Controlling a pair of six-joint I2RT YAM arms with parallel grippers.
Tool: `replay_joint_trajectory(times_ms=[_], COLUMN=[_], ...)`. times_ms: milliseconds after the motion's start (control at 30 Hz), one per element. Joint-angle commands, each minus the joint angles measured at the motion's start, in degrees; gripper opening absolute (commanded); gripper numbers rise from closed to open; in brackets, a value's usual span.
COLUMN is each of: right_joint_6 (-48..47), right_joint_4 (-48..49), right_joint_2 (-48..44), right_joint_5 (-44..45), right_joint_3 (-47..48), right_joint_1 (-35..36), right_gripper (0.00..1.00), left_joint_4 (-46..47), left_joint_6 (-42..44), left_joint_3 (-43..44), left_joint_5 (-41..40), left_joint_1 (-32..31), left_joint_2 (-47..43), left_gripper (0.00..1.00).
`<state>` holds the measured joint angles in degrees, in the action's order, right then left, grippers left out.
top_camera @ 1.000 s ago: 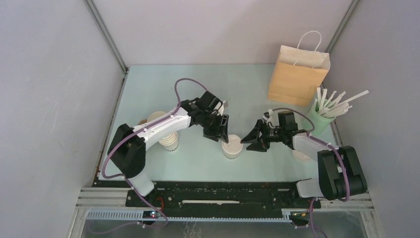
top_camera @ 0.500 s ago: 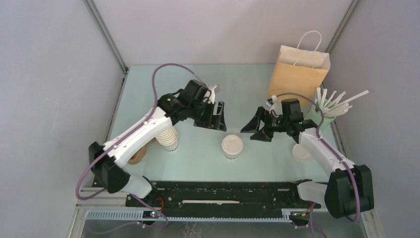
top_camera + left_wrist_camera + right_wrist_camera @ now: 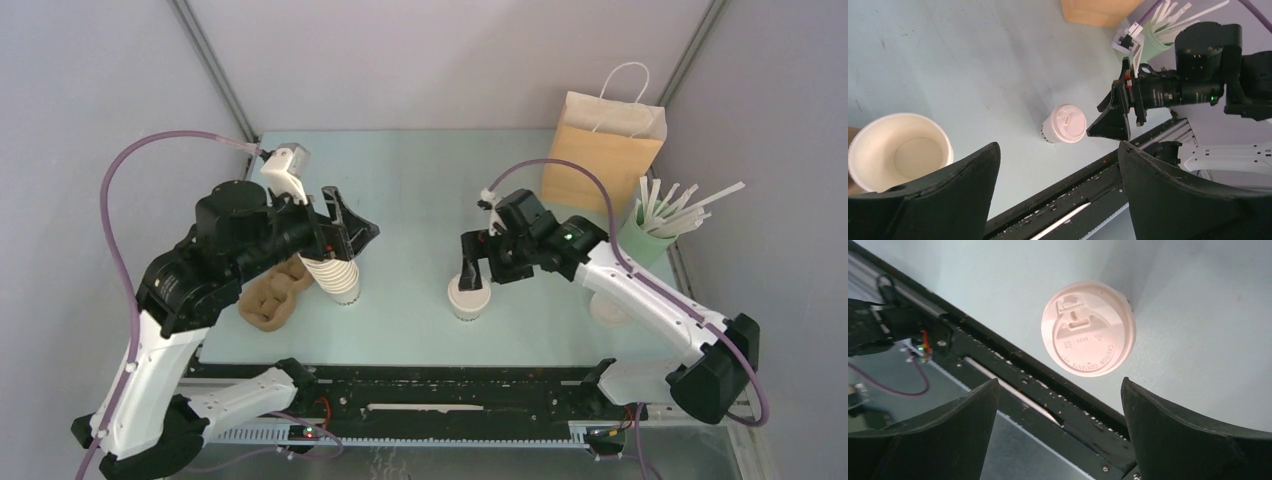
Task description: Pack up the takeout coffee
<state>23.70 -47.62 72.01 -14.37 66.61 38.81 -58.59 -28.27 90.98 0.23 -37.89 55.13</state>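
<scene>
The takeout coffee (image 3: 468, 296) is a small cream paper cup with a white lid, standing upright near the table's front middle. It shows in the left wrist view as the takeout coffee (image 3: 1064, 125), and the right wrist view looks down on its lid (image 3: 1089, 329). My right gripper (image 3: 487, 268) hovers just above and behind the cup, open and holding nothing, and nothing lies between the right gripper (image 3: 1059, 385) fingers. My left gripper (image 3: 352, 215) is raised over the stack of cups (image 3: 340, 278), open and empty. The takeout coffee, part of my right gripper, table and rail show between the left gripper (image 3: 1058, 147) fingers.
A brown paper bag (image 3: 603, 150) stands at the back right. A green cup of white straws (image 3: 650, 235) is beside it. A loose white lid (image 3: 608, 308) lies at the front right. A brown pulp carrier (image 3: 272, 295) sits left of the cup stack.
Both grippers opened wider. The left arm lifted and drew back left, away from the coffee, to above the cup stack. The right gripper swung from beside the coffee to above it.
</scene>
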Motion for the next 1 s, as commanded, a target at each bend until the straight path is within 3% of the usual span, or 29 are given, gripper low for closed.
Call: replay_joint_trajectory(times_ms=[0, 167, 500, 967], right_joint_6=[-3.6, -5.0, -4.5, -3.2], right_joint_4=[-8.0, -11.7, -11.4, -11.2], right_joint_2=[4.5, 10.8, 20.1, 24.0], right_joint_5=[16.8, 23.8, 25.1, 27.3], right_joint_3=[6.8, 12.0, 19.0, 17.9], right_joint_1=[7.0, 12.3, 14.6, 15.2], right_gripper=[1.0, 1.0, 1.0, 0.98], left_joint_4=[-2.7, -2.8, -2.7, -3.1], left_joint_6=[-0.5, -0.5, -0.7, -0.2], left_joint_3=[1.8, 1.6, 2.0, 0.8], left_joint_5=[-4.5, -4.9, -4.2, -4.8], left_joint_1=[0.3, 0.4, 0.4, 0.4], left_joint_2=[0.7, -0.3, -0.6, -2.4], left_gripper=[0.92, 0.92, 0.92, 0.92])
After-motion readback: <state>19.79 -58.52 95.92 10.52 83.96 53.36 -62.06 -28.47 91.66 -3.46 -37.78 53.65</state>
